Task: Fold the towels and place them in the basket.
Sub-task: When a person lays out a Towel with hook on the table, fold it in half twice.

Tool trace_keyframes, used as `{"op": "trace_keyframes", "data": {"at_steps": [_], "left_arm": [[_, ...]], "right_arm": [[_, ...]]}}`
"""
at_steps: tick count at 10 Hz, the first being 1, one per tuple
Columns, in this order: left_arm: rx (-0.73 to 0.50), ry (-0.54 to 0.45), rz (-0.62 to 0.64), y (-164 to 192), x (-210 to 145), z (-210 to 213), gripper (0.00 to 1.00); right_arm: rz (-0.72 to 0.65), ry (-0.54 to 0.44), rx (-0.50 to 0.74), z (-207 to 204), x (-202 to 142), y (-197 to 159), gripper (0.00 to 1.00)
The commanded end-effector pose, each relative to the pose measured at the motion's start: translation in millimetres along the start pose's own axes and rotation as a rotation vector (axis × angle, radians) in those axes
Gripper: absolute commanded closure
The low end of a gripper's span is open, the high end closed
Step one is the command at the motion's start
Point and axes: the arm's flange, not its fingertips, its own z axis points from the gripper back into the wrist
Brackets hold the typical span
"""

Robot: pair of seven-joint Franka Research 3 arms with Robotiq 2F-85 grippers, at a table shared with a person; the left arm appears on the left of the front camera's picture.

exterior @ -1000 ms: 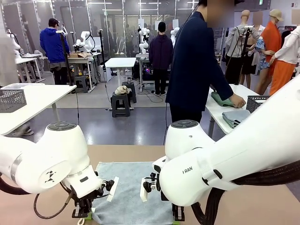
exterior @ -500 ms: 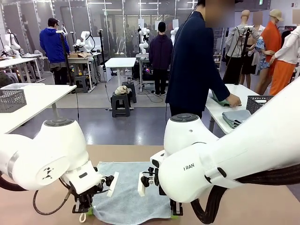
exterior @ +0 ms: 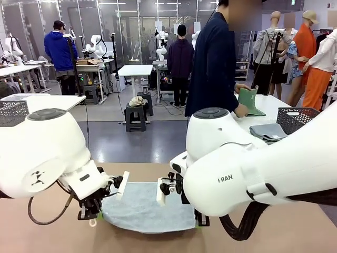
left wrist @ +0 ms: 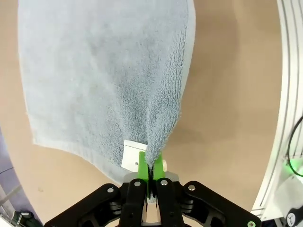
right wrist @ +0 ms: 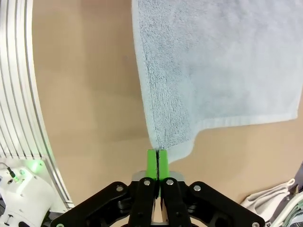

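Note:
A pale grey-blue towel point(exterior: 145, 205) lies on the brown table between my two arms, its near edge raised off the surface. My left gripper point(exterior: 92, 215) is shut on the towel's near left corner; in the left wrist view the green pads point(left wrist: 150, 165) pinch a bunched fold of the towel point(left wrist: 104, 71) beside its white label. My right gripper point(exterior: 200, 221) is shut on the near right corner, and the right wrist view shows the pads point(right wrist: 156, 160) clamped on the towel's point(right wrist: 218, 61) edge. A dark mesh basket point(exterior: 304, 119) stands on a white side table at far right.
A person stands past the table's far edge, turned to the side table, holding up a green cloth point(exterior: 249, 101) beside folded grey towels point(exterior: 268, 132). A paler mesh basket point(exterior: 12, 112) sits on a white table at left. Pale cloth point(right wrist: 274, 204) shows beyond the towel's far end.
Both grippers have risen, lifting the towel's near edge off the table. The person has picked the green cloth up from the side table.

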Motion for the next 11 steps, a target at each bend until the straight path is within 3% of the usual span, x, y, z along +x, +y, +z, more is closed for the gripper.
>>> {"op": "trace_keyframes", "data": {"at_steps": [1,3,4,7,8,11], "left_arm": [[0.018,0.028,-0.005,-25.6,-19.4,4.4,1.0],[0.033,0.033,-0.022,-24.0,-17.5,6.5,1.0],[0.021,0.001,-0.001,2.6,-4.1,10.3,1.0],[0.021,0.001,-0.001,2.6,-4.1,10.3,1.0],[0.022,0.002,-0.008,2.8,-4.6,10.6,0.96],[-0.103,-0.105,0.004,36.9,-17.1,2.1,0.96]], "right_arm": [[-0.009,0.014,-0.021,9.4,5.4,-4.4,1.0],[-0.012,0.024,-0.045,12.1,8.4,-7.0,1.0],[0.023,0.018,-0.074,11.1,13.0,0.0,1.0],[0.011,-0.002,-0.029,14.4,5.0,-6.8,1.0],[0.023,0.002,-0.038,14.9,6.2,-6.2,0.99],[0.05,-0.02,-0.04,20.0,3.9,-40.6,0.99]]}}
